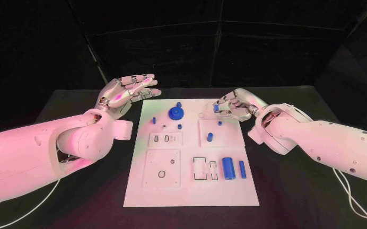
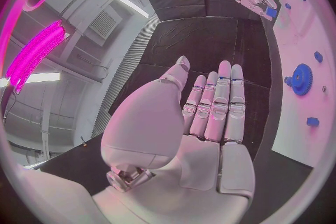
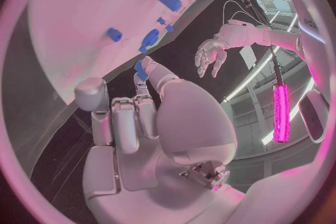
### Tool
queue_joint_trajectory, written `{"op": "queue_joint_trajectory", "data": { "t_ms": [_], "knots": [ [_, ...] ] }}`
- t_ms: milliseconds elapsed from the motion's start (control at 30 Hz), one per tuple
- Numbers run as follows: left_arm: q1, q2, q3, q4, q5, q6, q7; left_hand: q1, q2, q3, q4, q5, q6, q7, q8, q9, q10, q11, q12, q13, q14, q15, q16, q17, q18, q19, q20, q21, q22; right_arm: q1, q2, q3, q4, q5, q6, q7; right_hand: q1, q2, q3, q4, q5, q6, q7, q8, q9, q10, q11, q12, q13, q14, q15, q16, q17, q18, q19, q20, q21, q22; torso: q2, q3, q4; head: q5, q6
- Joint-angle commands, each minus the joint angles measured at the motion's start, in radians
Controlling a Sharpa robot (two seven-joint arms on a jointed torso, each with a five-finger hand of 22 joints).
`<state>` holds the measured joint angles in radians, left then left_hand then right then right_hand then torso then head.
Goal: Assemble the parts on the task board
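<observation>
Over the far right corner of the board (image 1: 191, 186), the right hand (image 1: 232, 107) has its fingers curled in, and the right wrist view shows a small blue part (image 3: 142, 70) pinched at its fingertips. The left hand (image 1: 126, 94) hovers beside the board's far left edge, fingers straight and together, holding nothing. On the board sit a blue gear (image 1: 176, 113) near the far end, a few little pegs around it, plus a fat cylinder (image 1: 227, 167) and a thinner pin (image 1: 242, 169) near the middle right. My guess is these parts are light, stiff plastic, smooth enough to slip or roll, so pinch them across the sides with the fingertips and go easy on the squeeze.
</observation>
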<state>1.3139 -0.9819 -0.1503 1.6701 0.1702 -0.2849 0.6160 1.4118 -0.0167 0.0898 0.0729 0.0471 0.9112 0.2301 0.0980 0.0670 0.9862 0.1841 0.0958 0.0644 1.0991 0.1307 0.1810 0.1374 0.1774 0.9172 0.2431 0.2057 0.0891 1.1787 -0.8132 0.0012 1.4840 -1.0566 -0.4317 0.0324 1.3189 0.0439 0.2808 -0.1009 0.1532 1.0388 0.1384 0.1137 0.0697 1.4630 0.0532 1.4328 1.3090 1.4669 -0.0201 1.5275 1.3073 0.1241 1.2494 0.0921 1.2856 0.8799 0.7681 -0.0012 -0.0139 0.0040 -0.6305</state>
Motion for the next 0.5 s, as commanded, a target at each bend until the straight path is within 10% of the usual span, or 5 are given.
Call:
{"op": "queue_joint_trajectory", "data": {
  "t_ms": [33, 500],
  "knots": [
    [0.002, 0.001, 0.001, 0.000, -0.002, 0.004, 0.003, -0.002, 0.008, -0.001, -0.005, -0.001, 0.001, 0.017, -0.005, 0.000, 0.004, 0.004, -0.003, 0.001, 0.004, 0.003, -0.004, 0.001, 0.003, 0.010, 0.000, -0.004, -0.002, 0.002, 0.020, 0.001, 0.031, -0.011, -0.036, -0.091, -0.013, -0.009, 0.025, 0.024, -0.017, 0.020, -0.007, 0.005, 0.001, 0.007, -0.007, 0.005, 0.095, 0.078, -0.005, 0.002, 0.135, -0.001, 0.001, -0.009, 0.006, 0.000, -0.006, -0.0035, 0.0036, 0.005, -0.006],
    [0.002, 0.004, 0.001, -0.008, -0.002, 0.001, 0.001, -0.002, 0.008, -0.001, -0.005, -0.001, 0.001, 0.017, -0.005, 0.000, 0.004, 0.004, -0.003, 0.001, 0.004, 0.003, -0.004, 0.001, 0.003, 0.010, 0.000, -0.004, -0.002, 0.002, 0.172, 0.000, 0.038, -0.169, -0.001, -0.254, -0.034, -0.022, 0.020, 0.035, -0.026, 0.025, -0.009, 0.006, 0.001, 0.007, -0.008, 0.003, 0.094, 0.077, -0.006, 0.000, 0.132, 0.000, -0.001, -0.010, 0.004, -0.005, -0.019, -0.0094, 0.0100, 0.032, -0.024]
  ]
}}
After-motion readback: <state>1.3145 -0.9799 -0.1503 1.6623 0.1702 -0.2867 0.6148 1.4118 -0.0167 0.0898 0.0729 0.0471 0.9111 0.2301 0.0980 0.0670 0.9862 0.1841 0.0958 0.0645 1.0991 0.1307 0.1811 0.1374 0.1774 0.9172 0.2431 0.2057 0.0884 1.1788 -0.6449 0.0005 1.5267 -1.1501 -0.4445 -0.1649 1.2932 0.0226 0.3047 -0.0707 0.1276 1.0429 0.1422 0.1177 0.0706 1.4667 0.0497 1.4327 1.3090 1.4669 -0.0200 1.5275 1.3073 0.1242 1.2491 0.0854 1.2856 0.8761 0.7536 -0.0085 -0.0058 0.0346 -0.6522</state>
